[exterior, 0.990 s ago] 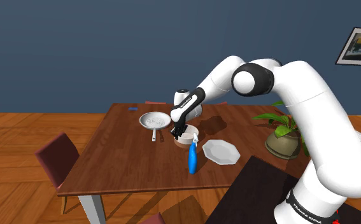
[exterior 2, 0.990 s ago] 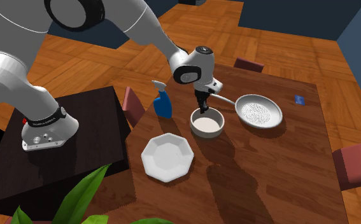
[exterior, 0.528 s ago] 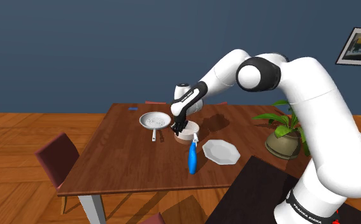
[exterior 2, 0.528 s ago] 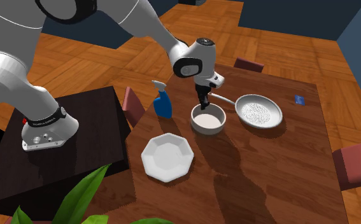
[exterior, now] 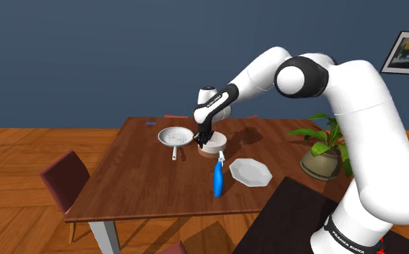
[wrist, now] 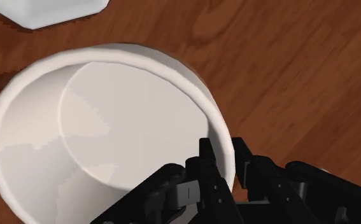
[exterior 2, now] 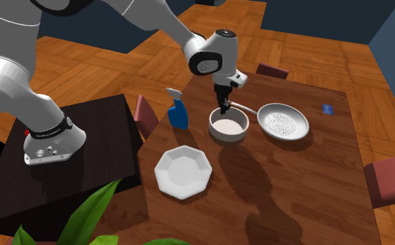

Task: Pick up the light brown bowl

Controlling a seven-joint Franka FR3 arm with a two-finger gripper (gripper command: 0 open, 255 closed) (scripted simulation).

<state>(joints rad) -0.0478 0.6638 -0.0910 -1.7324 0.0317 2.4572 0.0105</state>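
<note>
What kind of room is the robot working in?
Most likely a dining room in a house: a wooden table with dark red chairs around it, a bowl, plate and frying pan on top, plus a potted plant and a framed picture on the blue wall.

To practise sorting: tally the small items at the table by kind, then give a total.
Bowl: 1
Pan: 1
Plate: 1
Spray bottle: 1
Small blue item, too small to identify: 1
Total: 5
</note>
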